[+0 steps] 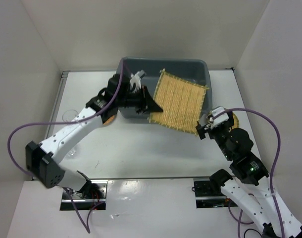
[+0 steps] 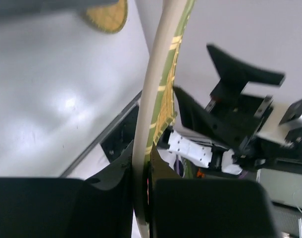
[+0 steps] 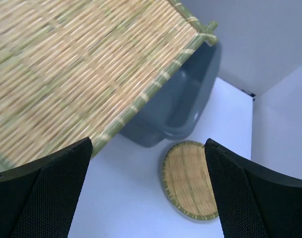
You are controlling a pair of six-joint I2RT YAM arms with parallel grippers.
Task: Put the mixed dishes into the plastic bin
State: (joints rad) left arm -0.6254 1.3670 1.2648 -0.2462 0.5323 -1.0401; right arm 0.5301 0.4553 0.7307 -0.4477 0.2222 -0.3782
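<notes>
My left gripper (image 1: 150, 105) is shut on the left edge of the square yellow woven mat (image 1: 179, 101) and holds it tilted in the air, half over the grey-blue plastic bin (image 1: 141, 67). In the left wrist view the mat (image 2: 163, 84) runs edge-on out of the shut gripper (image 2: 143, 183). My right gripper (image 1: 206, 125) is open and empty at the mat's near right corner. The right wrist view shows the mat (image 3: 67, 69), the bin (image 3: 188, 106) and the round straw-coloured disc (image 3: 188, 181) on the table between the open gripper (image 3: 148, 191) fingers.
The straw-coloured disc (image 1: 235, 119) lies right of the bin, partly hidden by my right gripper. The orange-brown disc (image 1: 110, 119) peeks out under my left arm. Two clear glass cups (image 1: 68, 116) (image 1: 72, 151) stand faintly at the table's left. White walls enclose the table.
</notes>
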